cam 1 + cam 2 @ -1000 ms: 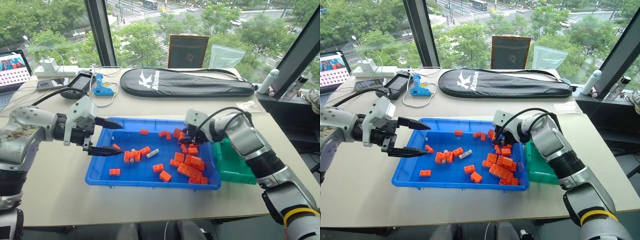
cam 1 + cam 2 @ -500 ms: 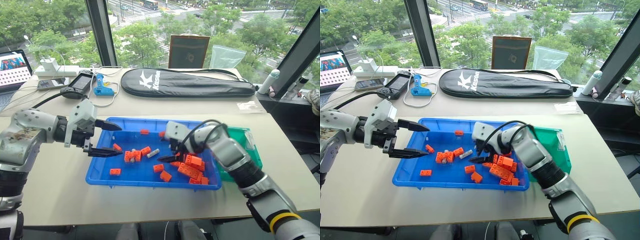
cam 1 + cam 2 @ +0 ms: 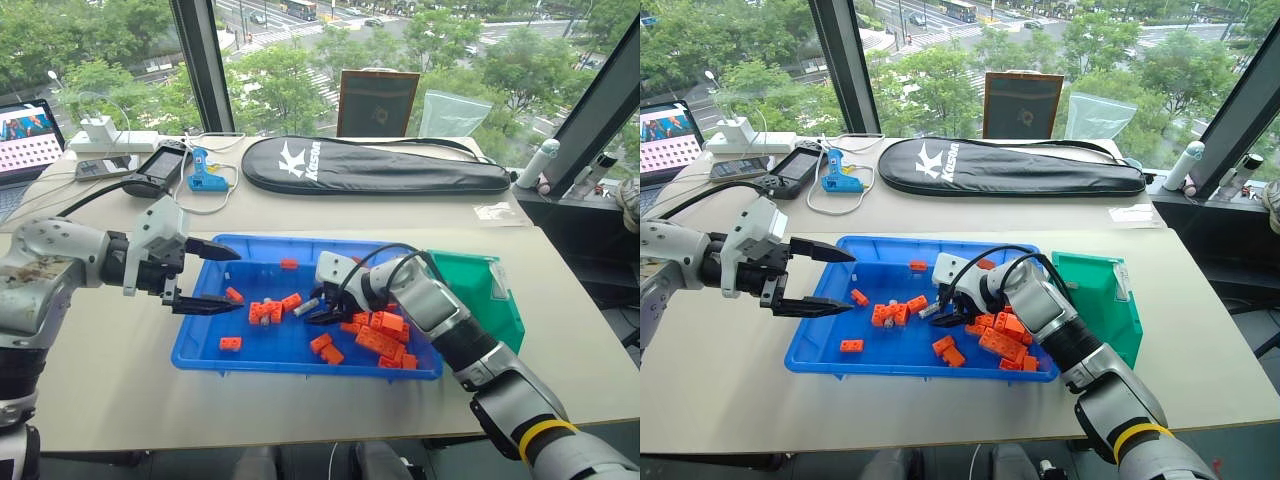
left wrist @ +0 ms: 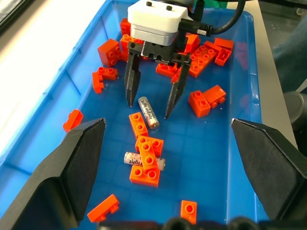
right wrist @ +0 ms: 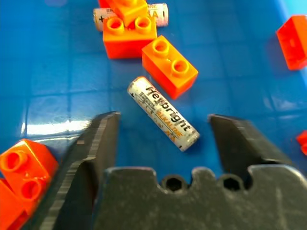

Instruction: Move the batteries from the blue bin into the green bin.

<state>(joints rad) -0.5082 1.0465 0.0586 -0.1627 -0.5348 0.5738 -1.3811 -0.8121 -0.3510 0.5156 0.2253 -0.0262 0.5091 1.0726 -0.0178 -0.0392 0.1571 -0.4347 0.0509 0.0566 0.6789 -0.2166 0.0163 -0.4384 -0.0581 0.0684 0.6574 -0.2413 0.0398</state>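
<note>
Though smooth and cylindrical, silver battery (image 5: 163, 113) among studded bricks (image 5: 169, 65).

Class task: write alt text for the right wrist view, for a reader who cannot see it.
A silver battery lies loose on the floor of the blue bin, framed between the two open black fingers of the right tool. An orange brick sits just beyond it, and a second battery lies partly under a stack of orange bricks.
</note>
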